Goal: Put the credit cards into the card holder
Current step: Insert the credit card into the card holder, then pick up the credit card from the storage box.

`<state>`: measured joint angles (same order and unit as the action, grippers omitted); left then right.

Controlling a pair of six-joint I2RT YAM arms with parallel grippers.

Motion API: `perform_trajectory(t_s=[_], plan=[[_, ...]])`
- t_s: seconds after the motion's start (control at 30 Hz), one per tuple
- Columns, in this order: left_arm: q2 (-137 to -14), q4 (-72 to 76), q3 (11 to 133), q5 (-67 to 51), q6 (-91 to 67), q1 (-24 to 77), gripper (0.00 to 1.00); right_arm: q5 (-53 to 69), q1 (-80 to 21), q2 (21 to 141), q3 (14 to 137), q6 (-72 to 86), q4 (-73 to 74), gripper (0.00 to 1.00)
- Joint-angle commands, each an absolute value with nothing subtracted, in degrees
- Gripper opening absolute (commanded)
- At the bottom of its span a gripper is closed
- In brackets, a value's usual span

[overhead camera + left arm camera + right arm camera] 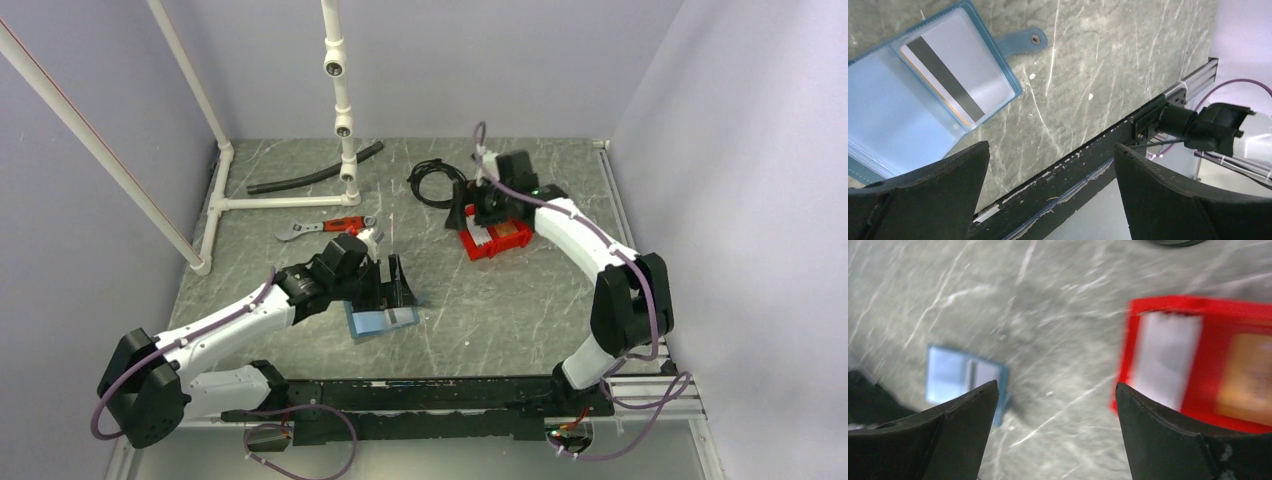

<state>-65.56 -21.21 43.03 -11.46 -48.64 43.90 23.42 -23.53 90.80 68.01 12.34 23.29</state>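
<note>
Both grippers are held spread and empty: left gripper [1050, 150] above the open blue wallet-like card holder [883, 110] – a white striped card [943, 80] lodged inside – right gripper [1057, 387] above a red plastic bin [1208, 305].

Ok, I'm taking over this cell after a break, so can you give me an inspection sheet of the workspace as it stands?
Surface: grey marbled table.
Job's things: blue card holder lies open, with a grey striped card in its clear pocket. What look like a white card and an orange card, both blurred, lie in the red bin.
Clutter: wrench, black hose, white pipe frame.
Grippers: left tool open by the holder; right tool open near the bin; neither holds anything.
Cables: black cable coil behind the bin; purple cables along both arms.
Surroundings: pale walls.
</note>
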Motion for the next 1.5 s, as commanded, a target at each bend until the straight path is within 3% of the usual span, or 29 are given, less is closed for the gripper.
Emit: perform_trajectory(t_s=[0.0,0.2,0.53,0.83,1.07,1.47], plan=[[-62.81,-17.74,40.35,-16.60,-47.83,43.59,1.00,19.52,-15.60,95.95,73.74,5.38,30.69,0.91],[-58.87,-16.96,38.25,-18.36,-48.03,43.46,1.00,24.11,-11.07,103.94,78.06,4.97,29.97,0.99],[-55.77,-16.76,36.31,-18.56,-47.71,42.96,1.00,32.19,-10.72,108.45,78.91,7.29,29.28,0.95],[-55.72,-16.88,36.39,-18.98,-47.46,42.57,0.99,38.63,-8.70,106.03,76.55,9.57,25.13,0.71],[-55.89,-17.03,36.30,-19.07,-47.48,42.45,0.99,39.97,-7.39,106.86,76.30,10.63,23.28,0.44],[-56.00,-18.20,36.17,-17.61,-47.31,42.03,0.99,32.88,-7.18,104.25,76.71,9.90,24.32,0.09]])
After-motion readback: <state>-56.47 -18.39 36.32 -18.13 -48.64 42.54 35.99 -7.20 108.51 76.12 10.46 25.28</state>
